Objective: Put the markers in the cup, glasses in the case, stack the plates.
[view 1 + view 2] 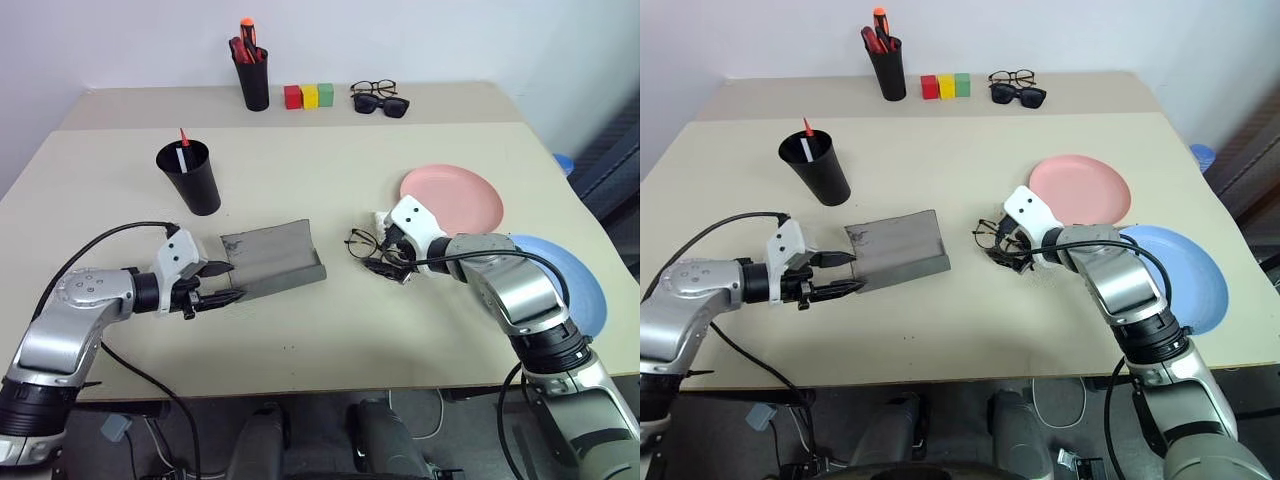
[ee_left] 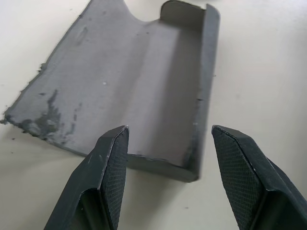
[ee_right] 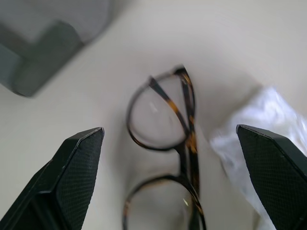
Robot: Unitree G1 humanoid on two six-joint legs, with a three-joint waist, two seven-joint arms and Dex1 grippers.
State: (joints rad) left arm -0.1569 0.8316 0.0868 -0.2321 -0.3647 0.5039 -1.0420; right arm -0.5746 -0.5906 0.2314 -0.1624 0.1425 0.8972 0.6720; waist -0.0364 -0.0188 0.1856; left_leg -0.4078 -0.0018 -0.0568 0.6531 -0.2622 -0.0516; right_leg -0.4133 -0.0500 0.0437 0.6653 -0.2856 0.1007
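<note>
The glasses (image 3: 168,143) are framed by the spread right gripper (image 3: 172,182); at nine o'clock, the case (image 2: 129,86) is faced by the parted, empty left gripper (image 2: 168,177).

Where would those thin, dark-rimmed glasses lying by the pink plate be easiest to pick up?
Probably at the bridge and upper rims, from above. The thin dark-rimmed glasses lie on the beige table with the temples folded over the lenses, so the middle makes the thickest, sturdiest bundle. The right gripper hangs open right over them, one finger on each side. Clear lenses would smudge or slip.
</note>
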